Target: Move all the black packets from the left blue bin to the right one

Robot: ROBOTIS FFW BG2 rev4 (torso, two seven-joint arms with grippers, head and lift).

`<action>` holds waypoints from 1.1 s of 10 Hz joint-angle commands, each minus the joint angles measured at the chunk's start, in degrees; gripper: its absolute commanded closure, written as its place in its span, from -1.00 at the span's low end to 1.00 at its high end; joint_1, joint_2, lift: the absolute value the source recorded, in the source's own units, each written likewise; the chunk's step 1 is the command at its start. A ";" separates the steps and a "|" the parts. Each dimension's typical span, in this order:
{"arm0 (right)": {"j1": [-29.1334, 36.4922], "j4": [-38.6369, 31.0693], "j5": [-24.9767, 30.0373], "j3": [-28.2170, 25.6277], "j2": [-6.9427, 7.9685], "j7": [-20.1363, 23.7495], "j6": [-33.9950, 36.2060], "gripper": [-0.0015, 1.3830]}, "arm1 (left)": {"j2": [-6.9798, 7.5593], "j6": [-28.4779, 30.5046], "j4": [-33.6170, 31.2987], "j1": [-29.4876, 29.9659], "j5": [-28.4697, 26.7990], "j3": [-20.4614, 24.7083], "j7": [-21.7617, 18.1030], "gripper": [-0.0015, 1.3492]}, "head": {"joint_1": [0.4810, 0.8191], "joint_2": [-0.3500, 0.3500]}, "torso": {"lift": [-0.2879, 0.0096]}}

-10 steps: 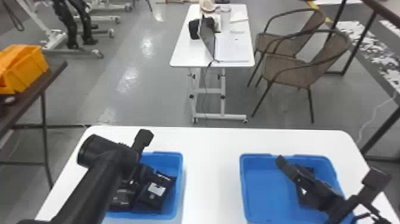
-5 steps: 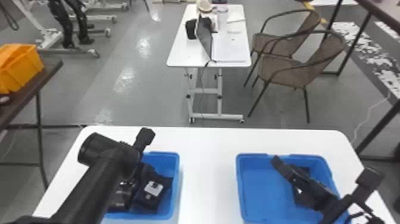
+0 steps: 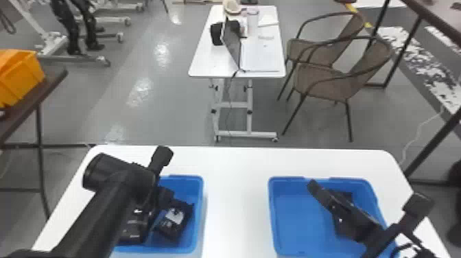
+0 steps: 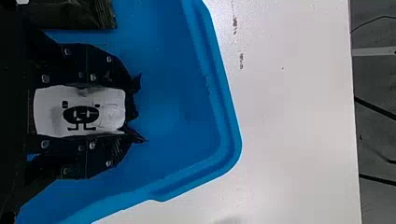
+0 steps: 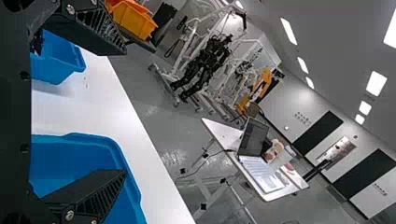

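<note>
In the head view my left gripper (image 3: 160,197) is down at the left blue bin (image 3: 198,212), over its right half. A black packet (image 3: 175,217) with a white label is there; in the left wrist view my left gripper (image 4: 135,111) is closing on this black packet (image 4: 109,112), one finger along each side. Another black packet (image 3: 132,228) lies left of it. My right gripper (image 3: 346,212) is over the right blue bin (image 3: 272,216), its fingers apart; in the right wrist view the right gripper (image 5: 125,111) has nothing between them. Behind it a dark shape (image 3: 344,196) looks like a packet.
The white table (image 3: 236,192) stretches between the bins and past their far edges. Beyond it stand a small white table (image 3: 202,65) with a laptop (image 3: 233,41), wicker chairs (image 3: 329,79), and an orange bin (image 3: 20,77) on a dark table at the left.
The head view's scene has slid slightly left, bins and background alike. Relative to the bins, both arms and the labelled packet show no clear movement.
</note>
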 commanded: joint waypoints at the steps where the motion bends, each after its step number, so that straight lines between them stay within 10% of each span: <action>1: 0.00 0.18 -0.12 0.11 0.05 0.20 -0.01 -0.84 | 0.15 -0.79 -0.17 -0.17 -0.37 -0.70 -1.92 0.58 | 0.27 0.13 | 0.94; 7: -0.61 0.71 -0.21 1.42 0.05 0.64 0.08 -0.84 | 2.44 16.00 -38.84 15.83 -2.22 5.28 -14.40 0.58 | 0.27 0.15 | 0.94; 11: -2.64 0.97 -0.03 4.41 0.05 1.52 0.08 -0.84 | -3.45 3.17 -49.57 18.91 3.41 8.71 -12.38 0.58 | 0.27 0.13 | 0.94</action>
